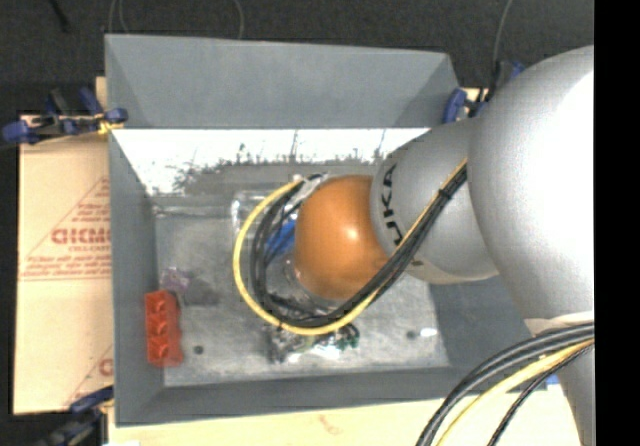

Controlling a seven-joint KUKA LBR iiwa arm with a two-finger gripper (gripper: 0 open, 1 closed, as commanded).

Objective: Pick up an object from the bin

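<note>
While the arm (470, 204) is being reached into the grey bin (130, 264) from the right, the pincer (300, 322) is being screened by the wrist's orange cover (335, 234) and looped cables (245, 264), so whether it is apart or together cannot be told. It is being held low over a heap of loose bits (310, 344) by the front wall. A red block (162, 327) is lying at the front left, well apart, with a purplish bit (178, 280) just behind it.
</note>
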